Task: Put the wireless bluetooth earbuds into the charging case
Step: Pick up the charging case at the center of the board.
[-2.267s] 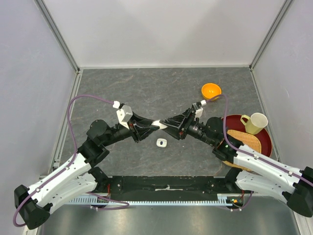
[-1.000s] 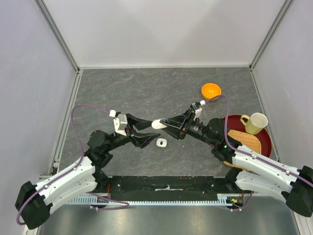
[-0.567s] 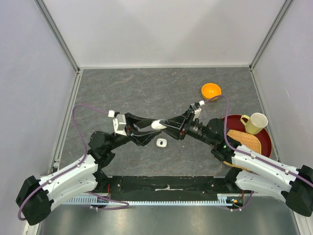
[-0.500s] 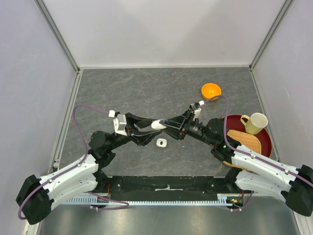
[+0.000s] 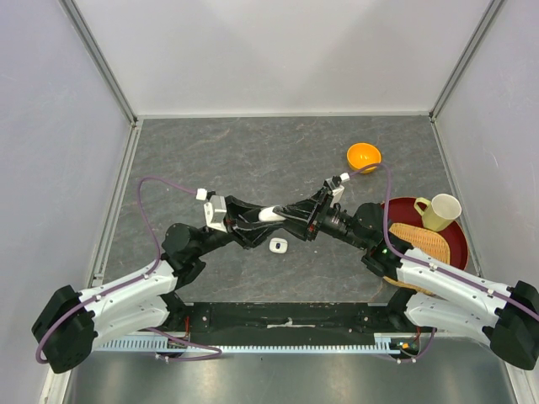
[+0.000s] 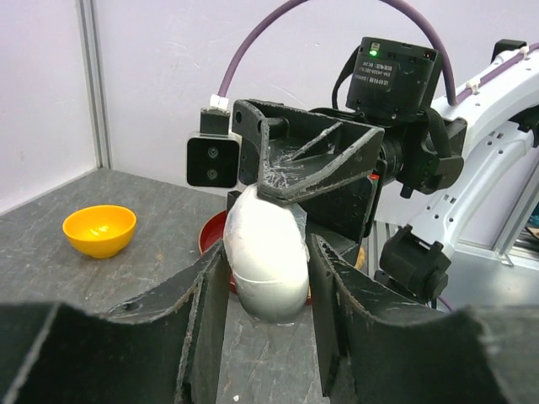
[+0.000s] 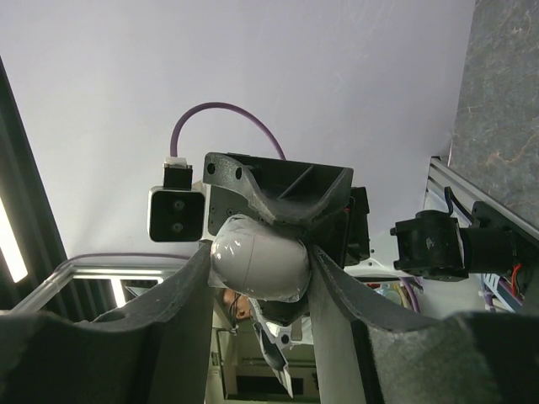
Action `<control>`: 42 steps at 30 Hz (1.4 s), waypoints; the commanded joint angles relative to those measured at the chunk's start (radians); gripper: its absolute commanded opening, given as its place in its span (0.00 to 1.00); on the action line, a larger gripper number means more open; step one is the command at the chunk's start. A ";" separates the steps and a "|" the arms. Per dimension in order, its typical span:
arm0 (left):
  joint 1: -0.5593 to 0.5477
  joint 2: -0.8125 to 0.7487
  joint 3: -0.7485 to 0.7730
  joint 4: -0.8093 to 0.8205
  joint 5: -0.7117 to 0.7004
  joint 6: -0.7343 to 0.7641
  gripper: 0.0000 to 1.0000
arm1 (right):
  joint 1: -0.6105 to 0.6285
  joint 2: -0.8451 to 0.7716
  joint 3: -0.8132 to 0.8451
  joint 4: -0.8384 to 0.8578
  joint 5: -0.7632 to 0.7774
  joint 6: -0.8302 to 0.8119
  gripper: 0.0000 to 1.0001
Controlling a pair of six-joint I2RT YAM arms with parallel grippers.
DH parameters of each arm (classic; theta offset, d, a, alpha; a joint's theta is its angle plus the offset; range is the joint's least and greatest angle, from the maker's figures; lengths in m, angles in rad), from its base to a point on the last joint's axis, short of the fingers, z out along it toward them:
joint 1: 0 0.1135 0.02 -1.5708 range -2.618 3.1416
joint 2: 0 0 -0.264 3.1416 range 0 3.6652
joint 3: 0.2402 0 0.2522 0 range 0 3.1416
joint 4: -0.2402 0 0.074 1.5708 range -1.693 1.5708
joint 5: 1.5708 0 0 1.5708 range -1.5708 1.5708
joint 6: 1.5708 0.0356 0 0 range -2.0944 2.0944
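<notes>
A white pill-shaped charging case [image 5: 269, 214] hangs above the middle of the table, held from both ends. My right gripper [image 5: 281, 212] comes in from the right and is shut on it. From the left, my left gripper [image 5: 261, 217] has its fingers against the case's two sides. In the left wrist view the charging case [image 6: 265, 252] fills the gap of the left gripper [image 6: 268, 263]. The right wrist view shows the charging case [image 7: 259, 257] pinched in the right gripper [image 7: 259, 252]. I cannot make out any earbuds. A small white piece with a dark mark [image 5: 279, 245] lies on the table below.
An orange bowl [image 5: 364, 156] stands at the back right. A red plate [image 5: 455, 246] at the right edge carries a woven mat [image 5: 421, 244] and a pale yellow mug [image 5: 438, 210]. White walls close in the grey table on three sides.
My left gripper has opened its fingers wider at the free end of the case. The right gripper has kept its hold and barely moved.
</notes>
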 commanded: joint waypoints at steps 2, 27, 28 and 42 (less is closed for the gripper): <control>-0.013 0.005 0.007 0.093 -0.053 0.021 0.46 | -0.005 -0.001 0.007 0.101 -0.015 0.022 0.19; -0.042 0.025 0.004 0.116 -0.084 0.012 0.33 | -0.003 -0.022 -0.019 0.148 0.007 0.048 0.18; -0.042 0.025 0.004 0.116 -0.086 0.012 0.31 | -0.005 -0.025 -0.019 0.147 0.007 0.048 0.18; -0.050 0.013 0.021 0.054 -0.064 0.006 0.02 | -0.005 -0.088 -0.019 0.080 0.046 -0.054 0.71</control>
